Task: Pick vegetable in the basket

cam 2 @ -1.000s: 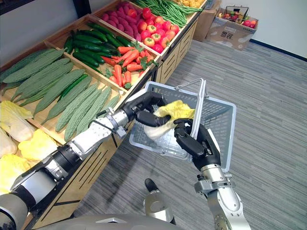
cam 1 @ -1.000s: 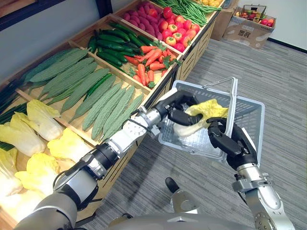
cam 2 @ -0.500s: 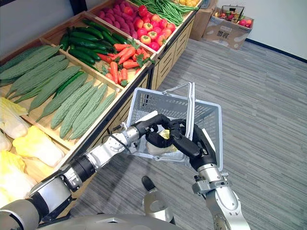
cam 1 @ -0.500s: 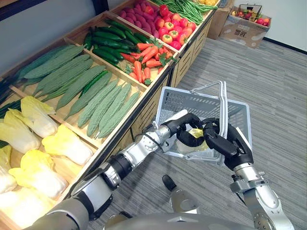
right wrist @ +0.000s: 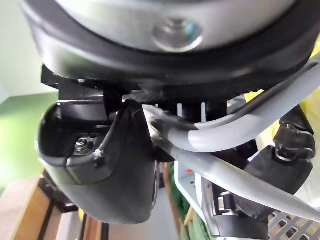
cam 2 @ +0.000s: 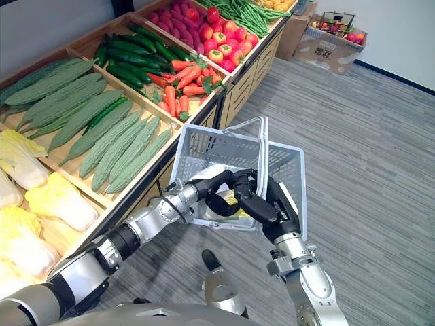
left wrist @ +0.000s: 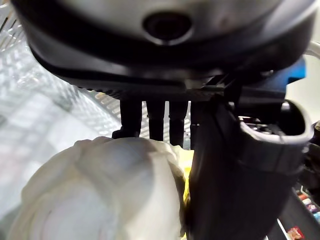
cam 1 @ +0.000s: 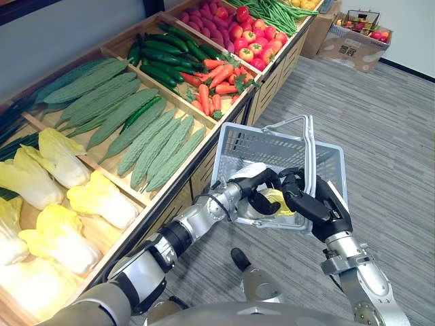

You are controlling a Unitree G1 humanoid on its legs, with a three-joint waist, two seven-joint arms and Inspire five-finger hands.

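- Left hand (cam 1: 262, 185): fingers (left wrist: 150, 120) and thumb curled round the pale cabbage (left wrist: 100, 195), which sits low inside the grey basket (cam 1: 262, 146).
- Right hand (cam 1: 325, 209): just beside the left hand, clamped round the basket handles (cam 1: 310, 153), which rise above it.
- Wooden produce shelf (cam 1: 178, 103): alongside the left arm, carrying bitter gourds (cam 1: 153, 146), carrots (cam 1: 217, 75) and further cabbages (cam 1: 102, 200).

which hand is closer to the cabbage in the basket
Left. The left hand grips the cabbage inside the basket; the right hand holds the handles just above it.
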